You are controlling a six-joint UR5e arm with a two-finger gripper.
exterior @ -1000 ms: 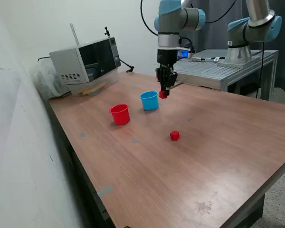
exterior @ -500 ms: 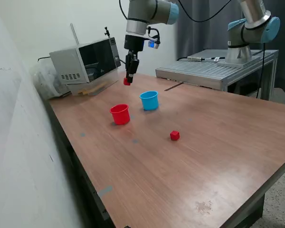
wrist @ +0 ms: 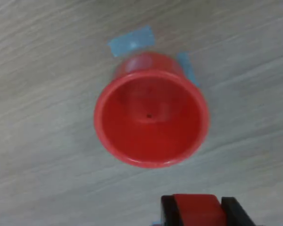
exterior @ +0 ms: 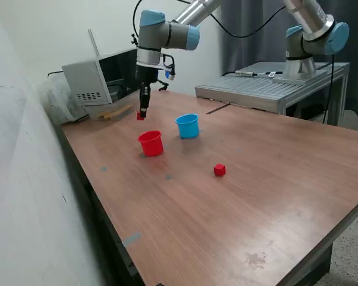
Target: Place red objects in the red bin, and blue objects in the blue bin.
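The two-finger gripper (exterior: 142, 114) hangs above the brown wooden table (exterior: 274, 179), its jaws closed on a small solid red cube (wrist: 198, 210) — the cube sits pinched between the black fingers (wrist: 167, 211). The round red plastic cup (wrist: 151, 115) stands just below and looks empty. A light blue plastic cup (exterior: 187, 126) stands beside it; a second red cube (exterior: 219, 170) lies apart on the wood.

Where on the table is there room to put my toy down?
Lots of bare table lies nearer the camera than the loose red cube. It is crowded where the red cup, blue cup and gripper with its red cube sit, and by the grey box.
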